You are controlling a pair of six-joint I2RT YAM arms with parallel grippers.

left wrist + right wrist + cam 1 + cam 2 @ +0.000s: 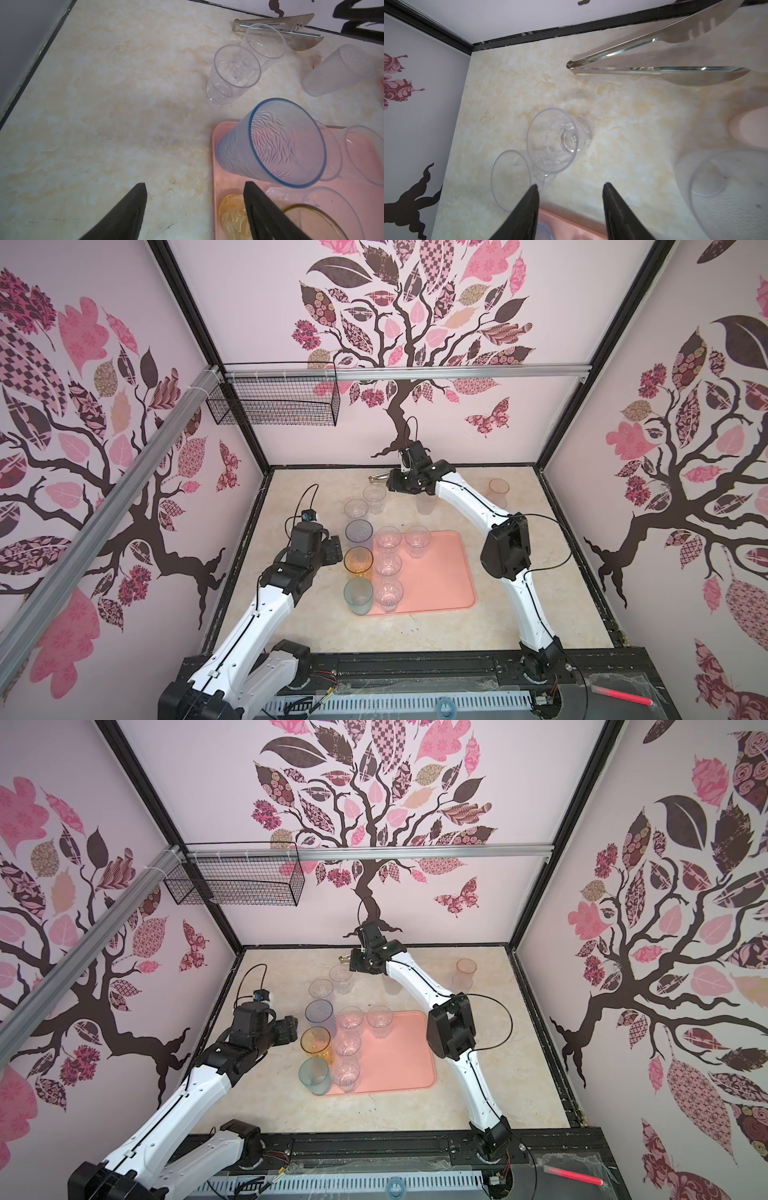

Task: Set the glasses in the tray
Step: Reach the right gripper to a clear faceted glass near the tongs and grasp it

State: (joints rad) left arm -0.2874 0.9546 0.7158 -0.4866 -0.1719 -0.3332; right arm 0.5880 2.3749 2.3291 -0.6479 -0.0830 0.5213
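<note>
- Left of frame: the left tool (332,549) hangs just beside the tray's left edge. Its jaws are wide with nothing between them.
- Down that edge of the tray (440,572) stand a blue glass (358,531), an amber glass (358,560) and a teal glass (358,593). They are upright and packed in a line, likely to keep the middle free.
- Beside them four clear tumblers (388,566) stand upright in the tray, three in a column and one to its right along the upper edge. The tray's right half is bare.
- Above the tray in the frame, a clear glass (356,509) and a second clear glass (374,497) stand close together on the bench (415,635), outside the tray.
- Tongs (378,477) lie by the back wall and have no part in the job.
- Centre: the right tool (570,186) points down over the bench just past the tray's upper edge. Its jaws are partly apart and empty, between the clear pair and a frosted glass (426,506). It looks placed to pick one of them.
- The frosted glass stands upright under the right arm, outside the tray.
- Upper right: a pink glass (498,491) stands alone, well apart from the rest, probably the longest reach left.
</note>
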